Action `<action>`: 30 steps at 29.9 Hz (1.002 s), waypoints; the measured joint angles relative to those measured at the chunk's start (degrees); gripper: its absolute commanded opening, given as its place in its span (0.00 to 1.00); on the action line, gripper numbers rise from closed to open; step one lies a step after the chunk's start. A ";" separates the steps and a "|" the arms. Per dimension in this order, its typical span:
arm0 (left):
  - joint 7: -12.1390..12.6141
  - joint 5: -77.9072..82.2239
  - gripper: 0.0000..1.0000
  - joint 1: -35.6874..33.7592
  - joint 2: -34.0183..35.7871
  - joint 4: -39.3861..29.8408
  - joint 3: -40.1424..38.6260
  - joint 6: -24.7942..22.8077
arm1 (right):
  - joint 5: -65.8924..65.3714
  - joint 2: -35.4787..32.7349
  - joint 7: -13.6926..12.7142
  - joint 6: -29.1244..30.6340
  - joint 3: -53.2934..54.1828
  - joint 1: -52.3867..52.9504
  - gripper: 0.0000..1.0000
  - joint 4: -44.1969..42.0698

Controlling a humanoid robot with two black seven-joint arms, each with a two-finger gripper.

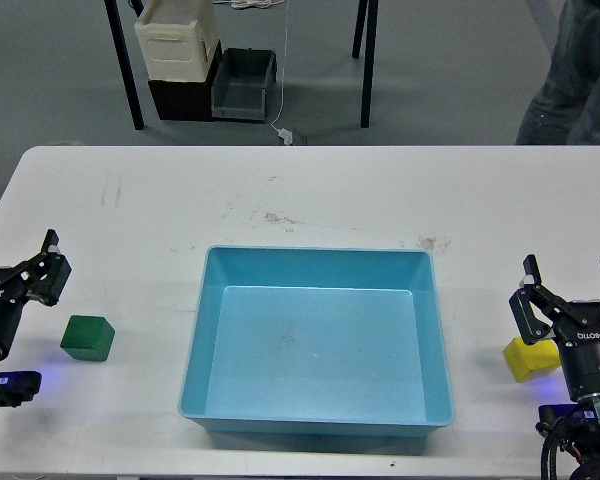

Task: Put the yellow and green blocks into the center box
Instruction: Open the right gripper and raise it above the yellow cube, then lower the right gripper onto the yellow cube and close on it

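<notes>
A green block (88, 337) lies on the white table at the left, just right of my left gripper (48, 270), which stands open and empty a little above and left of it. A yellow block (529, 358) lies at the right, partly hidden behind my right gripper (570, 291), whose two fingers stand apart and hold nothing. The light blue box (317, 420) sits in the middle of the table between the two blocks and is empty.
The white table (300, 190) reaches to the frame's bottom edge. Behind it on the floor stand a cream crate (177, 40), a grey bin (243, 84) and black table legs. A person's legs (576, 75) stand at the far right.
</notes>
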 measured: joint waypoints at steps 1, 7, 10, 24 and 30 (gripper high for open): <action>0.00 0.00 1.00 -0.02 0.00 0.02 0.00 0.00 | -0.41 0.00 -0.01 0.35 0.18 0.67 1.00 -0.09; 0.00 -0.03 1.00 -0.05 -0.01 0.13 0.00 0.00 | -14.91 -3.52 0.04 0.88 3.01 3.29 1.00 -0.05; 0.00 -0.04 1.00 -0.10 -0.01 0.16 0.00 0.00 | -30.46 -7.17 0.05 0.68 4.70 5.33 1.00 -0.01; 0.00 -0.10 1.00 -0.13 -0.06 0.73 -0.17 0.00 | -69.22 -32.99 0.06 2.98 -2.32 18.89 1.00 0.30; 0.00 -0.10 1.00 -0.69 -0.18 1.01 0.25 0.00 | -69.71 -50.58 0.05 4.19 -12.74 21.05 1.00 1.03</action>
